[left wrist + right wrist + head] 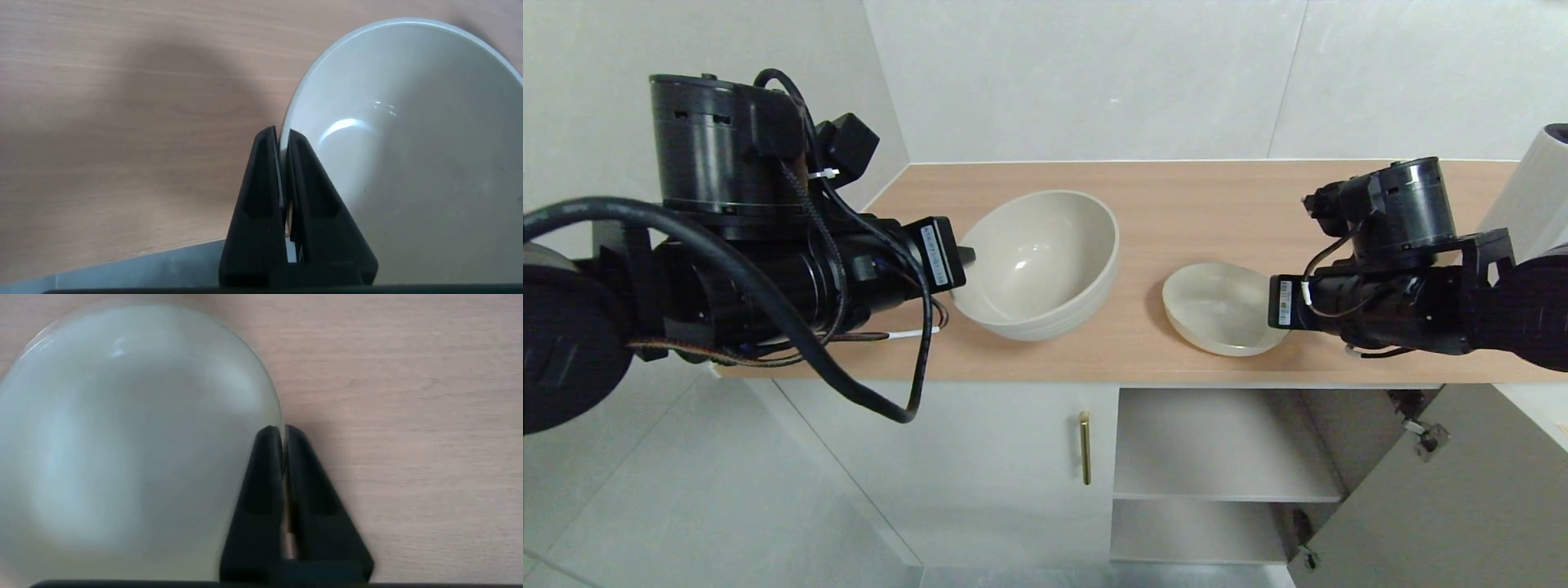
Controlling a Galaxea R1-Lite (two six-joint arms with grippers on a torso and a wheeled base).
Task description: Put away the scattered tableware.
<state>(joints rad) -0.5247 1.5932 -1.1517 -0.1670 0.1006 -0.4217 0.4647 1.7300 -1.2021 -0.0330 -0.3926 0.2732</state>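
Tableware on my screen comes to two pieces, both on the wooden counter [1176, 204]. The large cream bowl [1037, 261] stands left of the middle and looks tipped, its mouth turned toward the left arm. The smaller pale-green dish [1221, 306] lies to its right, near the front edge and apart from the bowl. It also looks tilted. I cannot tell whether either piece is wholly clear of the wood.

My left claw [283, 139] is pinched nearly closed on the bowl's near rim, one finger inside the wall and one outside. My right claw [283, 434] is drawn in just as tight on the dish's rim, on the side away from the bowl, with the thin edge caught between its fingers.

Below the counter, the cabinet's right compartment [1225, 441] stands open, with a white shelf across it and its door [1421, 498] swung out to the right. The left door is closed and carries a brass handle [1085, 447]. A white paper roll [1531, 184] stands at the counter's far right end.
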